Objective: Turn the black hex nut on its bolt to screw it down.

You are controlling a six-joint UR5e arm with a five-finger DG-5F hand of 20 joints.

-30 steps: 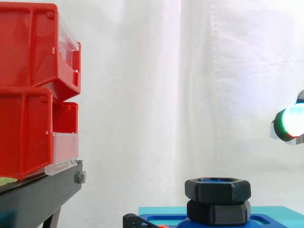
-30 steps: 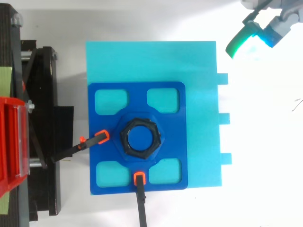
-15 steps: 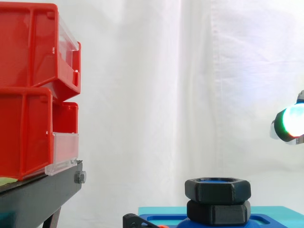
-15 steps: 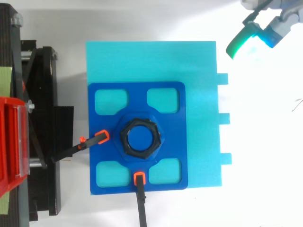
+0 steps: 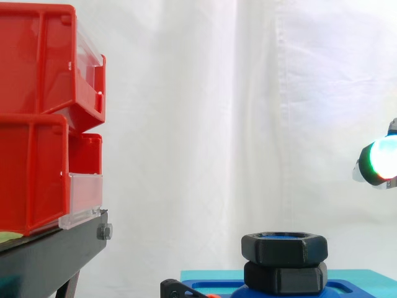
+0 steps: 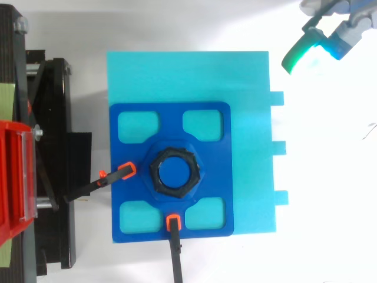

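The black hex nut [image 5: 284,247] sits on the blue bolt [image 6: 174,172], whose top shows through the nut's hole. In the side view a second black hex piece [image 5: 285,277] lies right under the nut. Both stand in the middle of a dark blue plate [image 6: 212,159] on a cyan base [image 6: 247,88]. My hand [image 6: 339,32] hovers at the top right corner of the top view, beyond the base's corner and far from the nut. In the side view my hand [image 5: 378,162] glows at the right edge, well above the nut's height. It touches nothing.
Two black clamps with orange tips [image 6: 126,171] [image 6: 172,222] reach the plate from the left and from the front. Stacked red bins [image 5: 37,124] on a black stand [image 5: 49,254] fill the left side. The white curtain hangs behind.
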